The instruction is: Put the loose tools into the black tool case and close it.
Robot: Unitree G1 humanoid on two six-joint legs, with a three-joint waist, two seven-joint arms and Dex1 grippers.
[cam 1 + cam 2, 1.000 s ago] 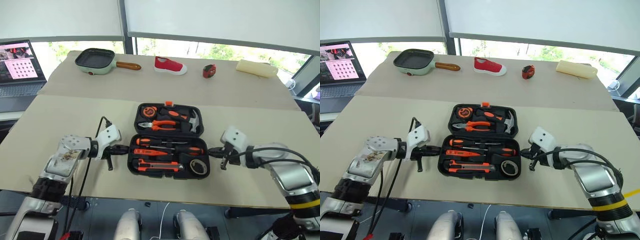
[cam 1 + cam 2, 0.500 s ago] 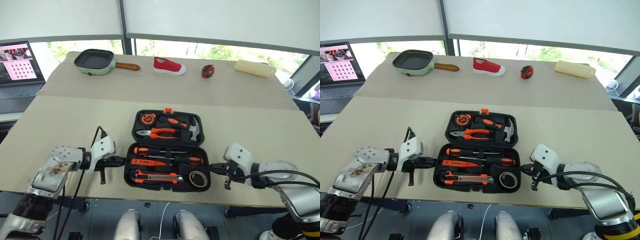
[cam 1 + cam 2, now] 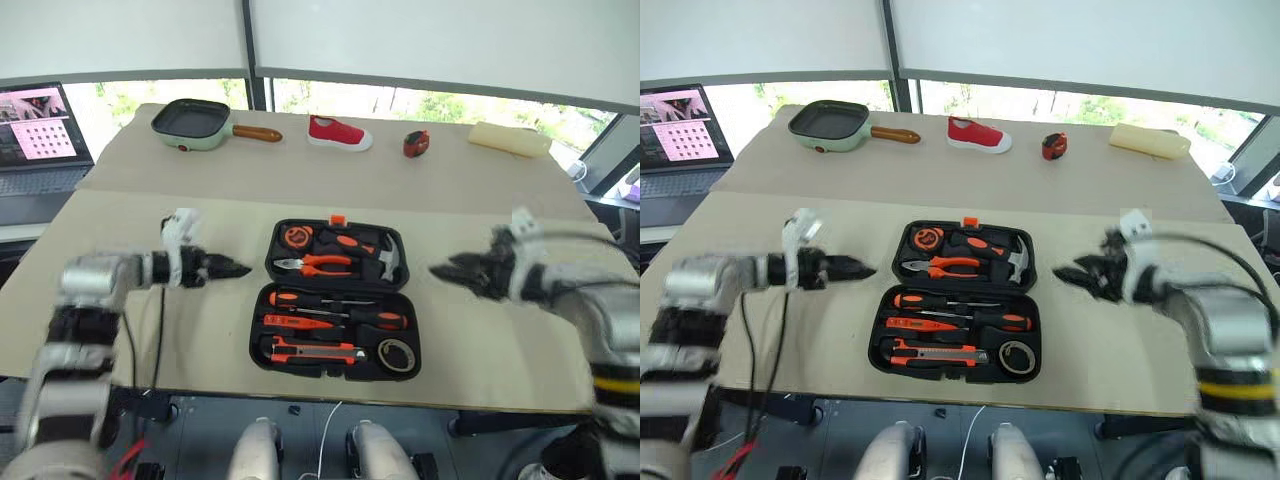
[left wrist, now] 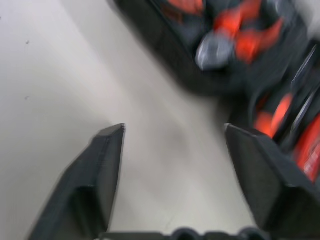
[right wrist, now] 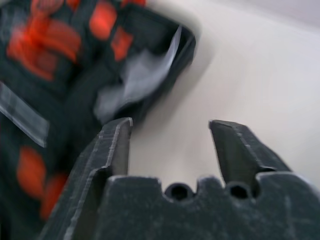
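The black tool case (image 3: 257,342) lies open flat in the middle of the table, its lid half on the far side with a small orange latch (image 3: 337,219). The tools rest in its recesses: screwdrivers (image 3: 340,299), a knife-like tool (image 3: 315,350), a dark tape roll (image 3: 398,355), pliers (image 3: 320,264) and a hammer (image 3: 390,258). My left gripper (image 3: 235,269) hovers left of the case beside the hinge line, open and empty, pointing at it (image 4: 172,130). Opposite it, my right gripper (image 3: 440,270) hovers right of the case, open and empty (image 5: 170,122).
Along the far side of the table stand a green pan (image 3: 192,123), a red shoe (image 3: 339,131), a red-and-black tape measure (image 3: 417,143) and a cream roll (image 3: 510,138). A laptop (image 3: 35,125) sits at the far left. Bare table surrounds the case.
Both grippers have lifted from the table beside the near half of the case, moved farther away to the hinge line, rolled, and gone from shut to open.
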